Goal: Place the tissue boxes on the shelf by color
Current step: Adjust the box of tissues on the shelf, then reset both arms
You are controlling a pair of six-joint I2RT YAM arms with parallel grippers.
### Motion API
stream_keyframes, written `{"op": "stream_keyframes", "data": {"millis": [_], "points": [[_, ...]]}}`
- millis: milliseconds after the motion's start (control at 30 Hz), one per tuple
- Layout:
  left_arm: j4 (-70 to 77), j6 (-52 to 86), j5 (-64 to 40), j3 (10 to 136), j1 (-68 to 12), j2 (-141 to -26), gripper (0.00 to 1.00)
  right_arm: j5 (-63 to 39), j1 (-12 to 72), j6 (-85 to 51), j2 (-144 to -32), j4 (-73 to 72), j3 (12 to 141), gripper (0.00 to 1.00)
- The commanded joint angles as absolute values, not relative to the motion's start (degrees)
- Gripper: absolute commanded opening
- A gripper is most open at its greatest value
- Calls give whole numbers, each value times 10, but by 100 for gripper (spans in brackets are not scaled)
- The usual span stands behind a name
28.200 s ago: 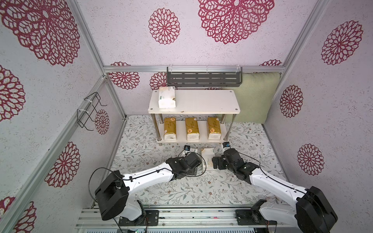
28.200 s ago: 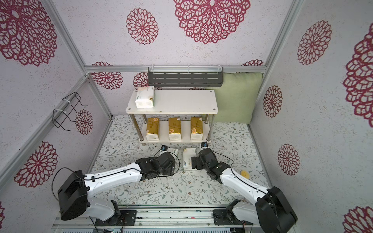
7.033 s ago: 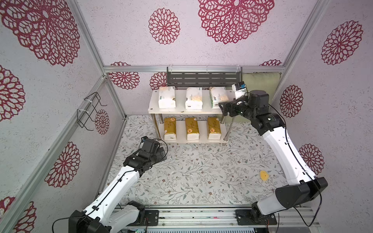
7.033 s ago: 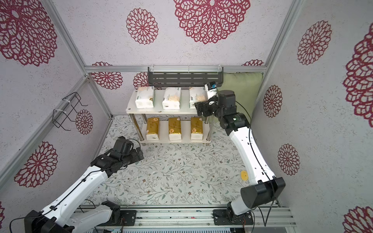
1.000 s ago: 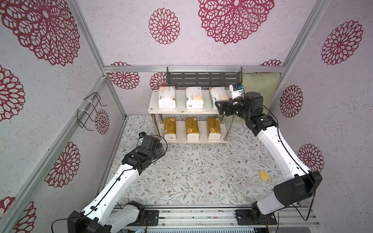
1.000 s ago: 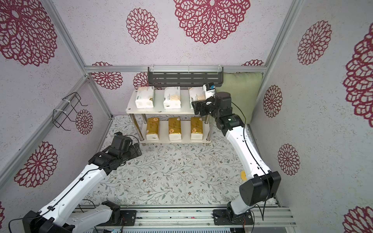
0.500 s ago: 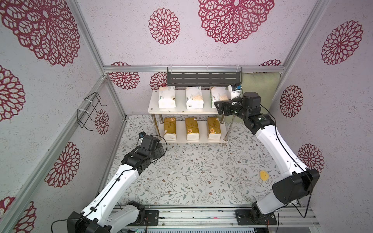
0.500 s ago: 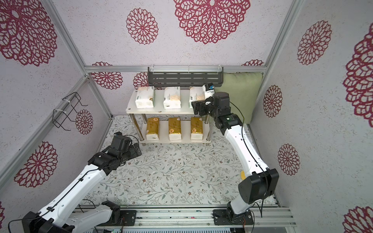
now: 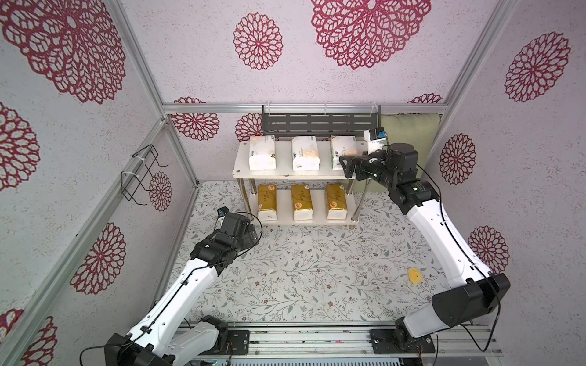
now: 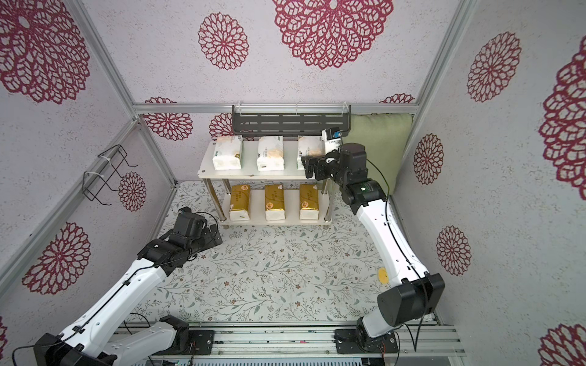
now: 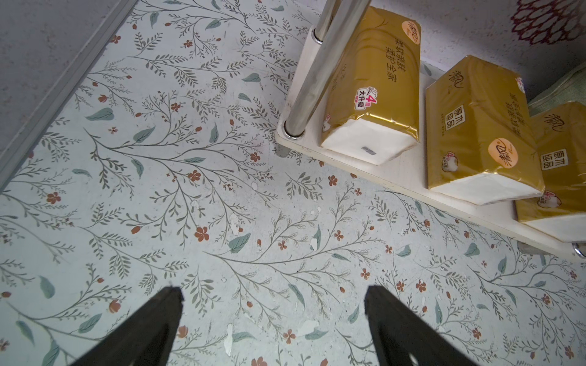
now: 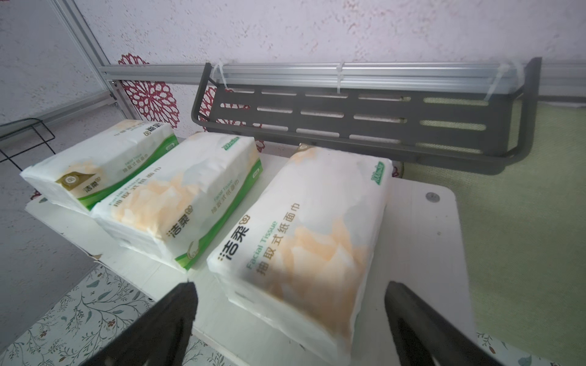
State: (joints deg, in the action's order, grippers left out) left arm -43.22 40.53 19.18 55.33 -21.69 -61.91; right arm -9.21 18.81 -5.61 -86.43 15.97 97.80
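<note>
Three white packs [image 9: 305, 153] lie side by side on the top board of the shelf [image 9: 283, 171], and three gold packs [image 9: 302, 198] lie in a row on its lower board. The right hand [image 12: 290, 285] hangs at the end of the nearest white pack, fingers spread wide and clear of it. The left hand [image 11: 272, 289] is spread over the floral tabletop [image 11: 222, 206] near the shelf's corner, gripping nothing
</note>
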Motion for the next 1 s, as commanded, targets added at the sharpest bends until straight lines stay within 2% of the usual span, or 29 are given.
{"op": "stream_keyframes", "data": {"millis": [0,400,633,833,967], "points": [[-441,400,212,555,-212,-609,98,-82,191,-50,-825,133,987,99],[-438,383,243,588,-146,-612,97,41,156,-26,-744,121,890,99],[-416,390,272,595,-84,-629,97,50,97,-37,-710,111,811,99],[-304,355,378,552,-56,-662,97,51,66,-56,-695,4,661,99],[-158,259,438,488,-45,-683,97,87,65,-53,-686,-127,518,99]]}}
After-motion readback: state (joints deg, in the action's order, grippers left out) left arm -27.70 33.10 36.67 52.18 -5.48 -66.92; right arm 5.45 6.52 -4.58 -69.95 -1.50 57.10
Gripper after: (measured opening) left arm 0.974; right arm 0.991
